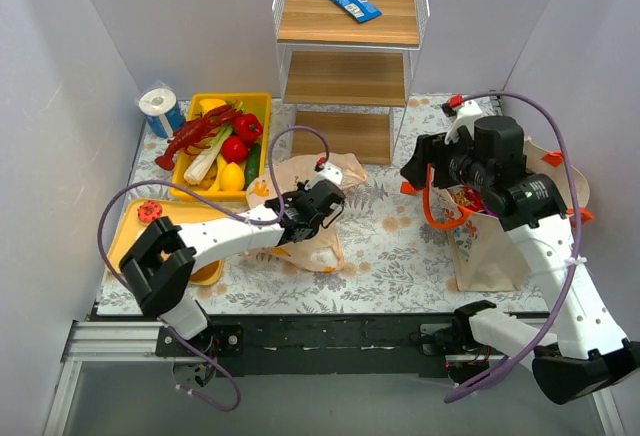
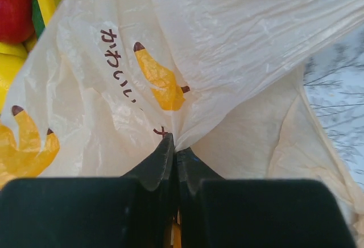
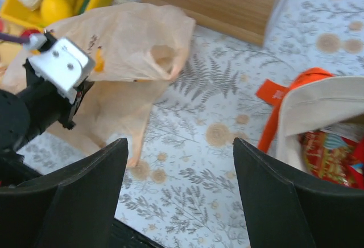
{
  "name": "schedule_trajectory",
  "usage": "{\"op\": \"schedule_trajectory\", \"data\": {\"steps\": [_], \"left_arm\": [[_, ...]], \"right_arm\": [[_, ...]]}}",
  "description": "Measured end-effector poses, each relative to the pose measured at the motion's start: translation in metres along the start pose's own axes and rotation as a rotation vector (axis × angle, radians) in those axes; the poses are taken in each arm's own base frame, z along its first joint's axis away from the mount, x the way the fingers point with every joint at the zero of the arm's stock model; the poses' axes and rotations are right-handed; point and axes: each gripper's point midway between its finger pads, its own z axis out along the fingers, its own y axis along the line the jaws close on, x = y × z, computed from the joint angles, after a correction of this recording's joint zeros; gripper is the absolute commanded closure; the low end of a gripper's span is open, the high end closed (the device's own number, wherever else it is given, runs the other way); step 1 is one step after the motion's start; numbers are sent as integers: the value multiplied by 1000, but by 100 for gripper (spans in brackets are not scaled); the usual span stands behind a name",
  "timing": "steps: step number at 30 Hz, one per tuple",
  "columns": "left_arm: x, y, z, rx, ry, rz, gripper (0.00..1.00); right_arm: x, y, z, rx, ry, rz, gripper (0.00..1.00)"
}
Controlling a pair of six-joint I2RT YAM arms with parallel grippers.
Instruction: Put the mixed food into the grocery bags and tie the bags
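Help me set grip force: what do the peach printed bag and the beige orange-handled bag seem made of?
Peach printed bag: probably thin plastic film, translucent, glossy, puckering where the left gripper pinches it. Beige orange-handled bag: seemingly stiffer matte cloth or nonwoven; its rim holds a smooth curve.

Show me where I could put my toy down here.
The flowered cloth between the peach bag and the beige tote is bare, and so is the middle shelf. The yellow bin at the back left is crowded.

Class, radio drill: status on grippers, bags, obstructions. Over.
Left gripper shut on peach bag. Right gripper open, empty, near beige tote. No obstruction seen.
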Motion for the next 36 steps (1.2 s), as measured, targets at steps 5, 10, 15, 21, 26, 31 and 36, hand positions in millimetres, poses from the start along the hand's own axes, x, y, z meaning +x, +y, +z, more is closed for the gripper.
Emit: {"op": "schedule_trajectory", "data": {"steps": [5, 10, 15, 21, 26, 31, 36], "left_arm": [[-49, 8, -47, 180, -118, -221, 100], [-104, 32, -103, 329, -271, -439, 100], [-113, 39, -127, 430, -297, -542, 100], [-115, 32, -138, 533, -267, -610, 100], [-121, 38, -153, 587, -288, -667, 100], [-131, 52, -168, 619, -341, -728, 100], [-133, 60, -174, 639, -362, -771, 100]], "right_arm": [[31, 28, 18, -178, 32, 36, 16], [75, 45, 35, -277, 117, 66, 16], [87, 62, 33, -332, 110, 55, 15], [91, 66, 27, -327, 57, 57, 14], [99, 53, 33, -251, 46, 103, 14], [107, 43, 39, -190, 58, 151, 14], [109, 40, 47, -180, 36, 176, 14]]}}
